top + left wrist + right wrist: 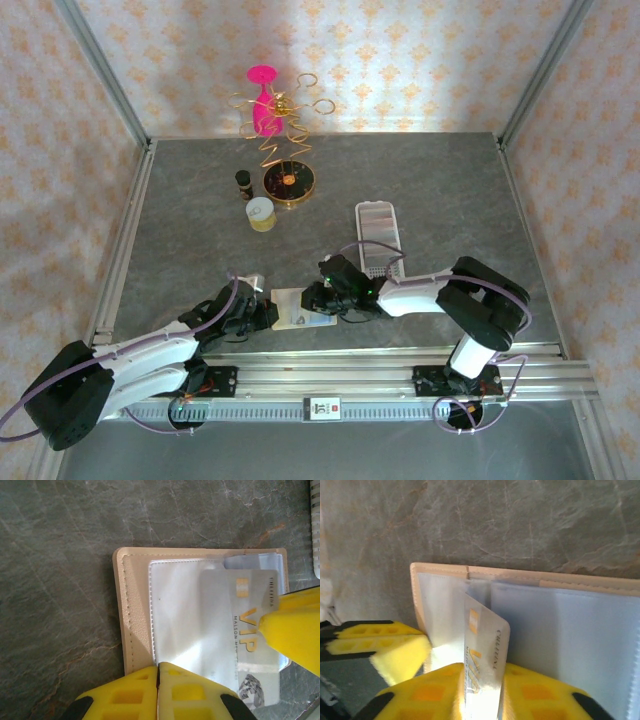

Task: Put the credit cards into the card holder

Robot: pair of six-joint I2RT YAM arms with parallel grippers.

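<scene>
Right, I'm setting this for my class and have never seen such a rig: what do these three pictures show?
These are two robot arms bolted at the near edge of a table. Each ends in a yellow two-finger gripper. The top picture comes from a fixed camera above and behind the arms; the other two come from cameras on the wrists. On the table lie an open beige wallet with clear sleeves, a long white tray and, farther back, a jar and a round tin. The left gripper is shut at the wallet's edge. A card marked VIP sits between the fingers of the right gripper, over the wallet; whether it is gripped I cannot tell.
</scene>
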